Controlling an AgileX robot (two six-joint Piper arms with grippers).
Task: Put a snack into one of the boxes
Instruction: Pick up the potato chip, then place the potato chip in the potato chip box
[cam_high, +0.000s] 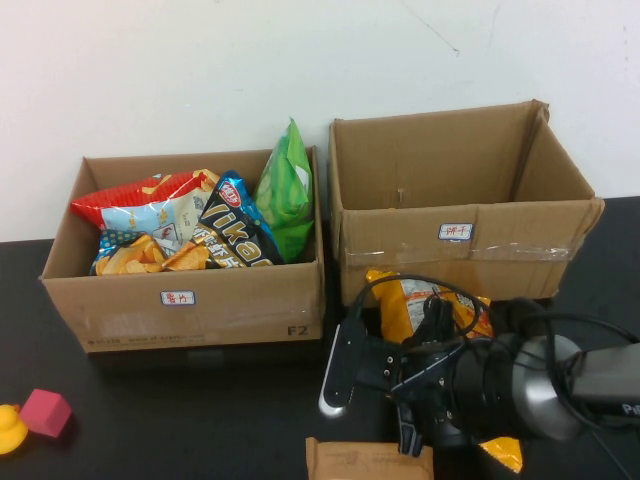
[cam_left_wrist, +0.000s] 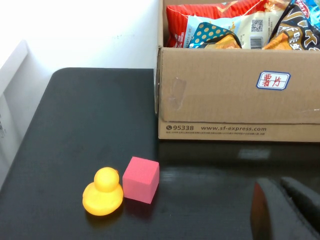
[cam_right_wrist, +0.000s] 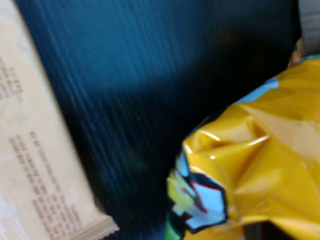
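Right end effector (cam_high: 420, 385) low over the surface (cam_high: 200, 420) in front of the right box (cam_high: 465, 235), by the yellow bag (cam_high: 405, 305).

Grip unclear: cannot tell how far open, nor whether on the yellow bag, which fills the right wrist view (cam_right_wrist: 260, 165) beside a tan packet (cam_right_wrist: 40, 165). Yellow bag outside both boxes, just before the right box's front wall. Right box shows only bare cardboard inside. Left box (cam_high: 190, 305) packed with snacks: red bag (cam_high: 130, 195), blue bag (cam_high: 160, 220), dark bag (cam_high: 235, 230), green bag (cam_high: 285, 190) upright at its right end. Left end effector (cam_left_wrist: 287, 207) well back from the left box's front, spread unreadable; duck (cam_left_wrist: 102, 192) touching pink cube (cam_left_wrist: 141, 179) nearby.
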